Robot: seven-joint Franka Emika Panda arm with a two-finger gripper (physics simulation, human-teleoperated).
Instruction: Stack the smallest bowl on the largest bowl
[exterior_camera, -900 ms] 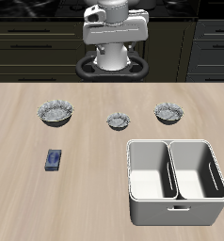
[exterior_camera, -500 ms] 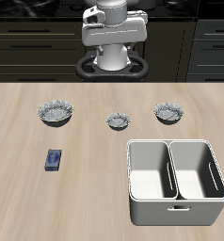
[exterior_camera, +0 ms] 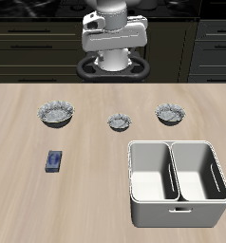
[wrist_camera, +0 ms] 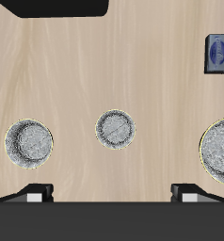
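From the exterior view I see the three patterned bowls in a row across the counter [exterior_camera: 20, 199]. The largest bowl [exterior_camera: 55, 115] sits at one end, the smallest bowl [exterior_camera: 120, 121] in the middle, and the medium bowl [exterior_camera: 169, 114] at the other end — all well apart from one another and all resting on the wood. Nearer the front edge a small blue box [exterior_camera: 54, 161] lies in front of the largest bowl, and a white two-compartment bin [exterior_camera: 178, 183] stands in front of the medium bowl. The arm is raised at the back of the counter; I cannot make out the claw there.

In the wrist view I look straight down on the row: the smallest bowl [wrist_camera: 116, 129] centred, the medium bowl [wrist_camera: 28, 142] and the largest bowl [wrist_camera: 221, 148] on either side, and the blue box [wrist_camera: 218, 52] farther off. The claw [wrist_camera: 112, 195] shows only its two fingertips [wrist_camera: 32, 194], spread wide and holding nothing.
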